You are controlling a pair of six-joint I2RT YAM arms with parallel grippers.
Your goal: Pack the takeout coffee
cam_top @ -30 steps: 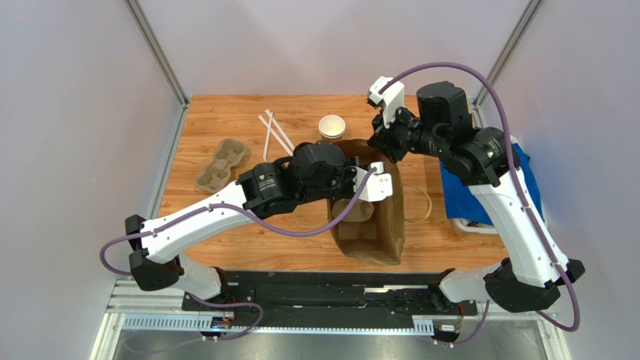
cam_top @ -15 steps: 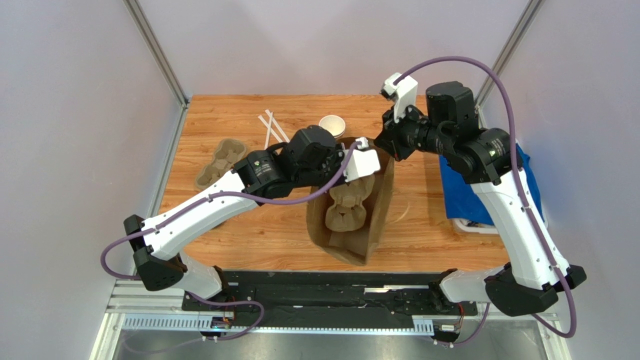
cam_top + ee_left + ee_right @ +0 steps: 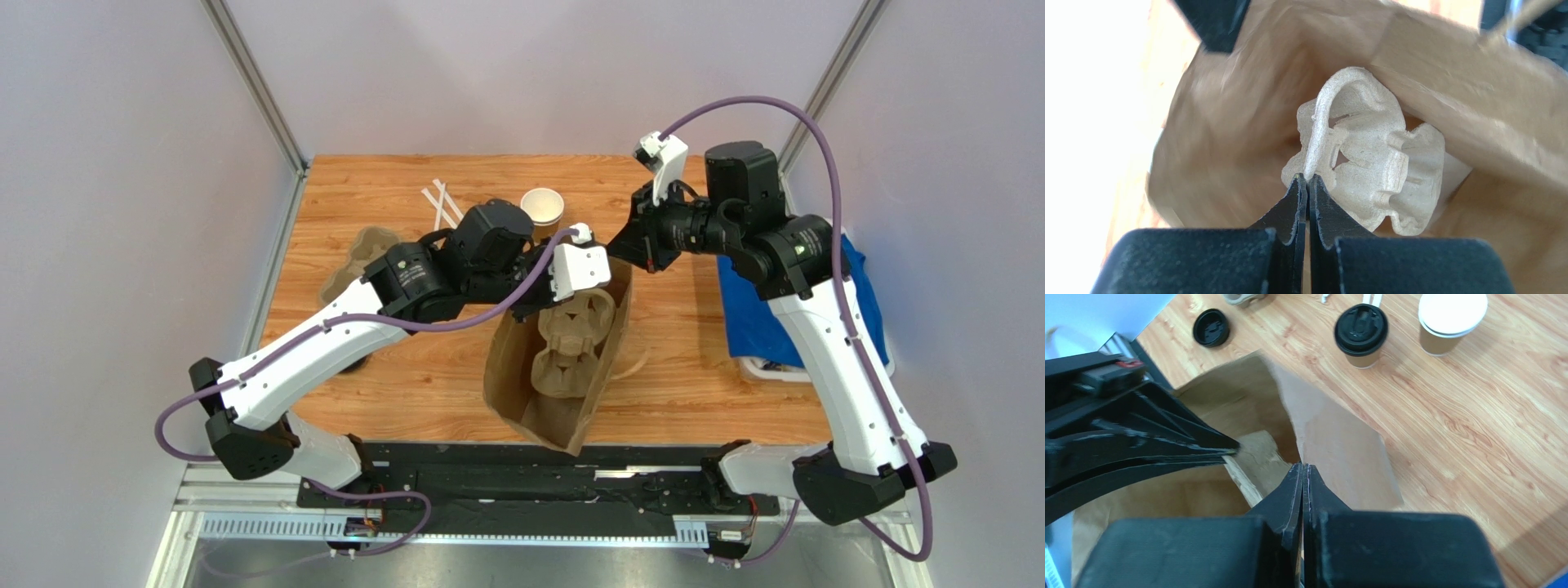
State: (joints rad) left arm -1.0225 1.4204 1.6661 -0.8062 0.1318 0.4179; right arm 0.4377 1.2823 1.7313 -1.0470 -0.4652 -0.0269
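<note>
- Fingers [image 3: 1287, 211] of the left gripper [image 3: 1308, 179] are pinching the pulp carrier [image 3: 1376, 165] inside the bag [image 3: 1211, 122].
- On the bag's rim the right gripper [image 3: 1303, 467] is clamping shut; the black-lidded brown takeout coffee [image 3: 1361, 332] is standing on the table [image 3: 1475, 416].
- Overhead, the bag is holding the carrier.

Wooden table [image 3: 368, 184] bears lidded coffee [image 3: 1362, 334], open cup [image 3: 1452, 315], loose lid [image 3: 1211, 327], straws [image 3: 439, 200].
</note>
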